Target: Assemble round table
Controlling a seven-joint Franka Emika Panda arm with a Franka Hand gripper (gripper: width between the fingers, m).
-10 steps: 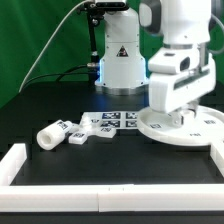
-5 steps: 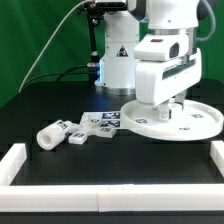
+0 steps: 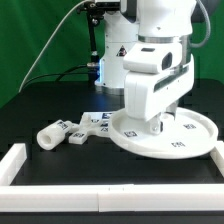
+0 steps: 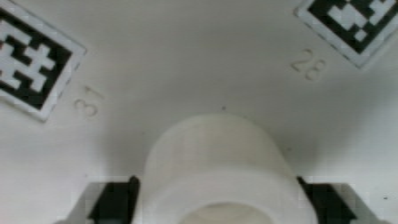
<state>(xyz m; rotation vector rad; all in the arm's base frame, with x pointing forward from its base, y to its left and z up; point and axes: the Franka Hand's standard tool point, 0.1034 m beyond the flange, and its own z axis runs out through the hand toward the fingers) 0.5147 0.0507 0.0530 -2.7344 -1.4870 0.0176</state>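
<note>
Nearest: white border wall (image 3: 20,160) along the near edge, w/ a seam in the middle. Just behind it, right of centre, is the disc (image 3: 192,140), flat or nearly so, held up above the table (image 3: 40,100).

The gripper (image 3: 162,127) is down on the disc's middle. Wrist view shows the fingers (image 4: 118,200) narrow, pressed either side of a rounded white boss (image 4: 217,165) on the tagged face, so it looks to be holding the disc.

Left of that, the leg (image 3: 50,134) lies on its side w/ a small tagged part (image 3: 78,137) just beside it, prob. the cross base, shape unclear. The marker board (image 3: 100,122) is a bit farther back, and the arm pedestal (image 3: 115,60) is at the far end.

Step, as I read it: placing the disc as the foundation. Next calls for setting it flat and letting go, then reaching left for the leg w/o bumping the loose parts.
</note>
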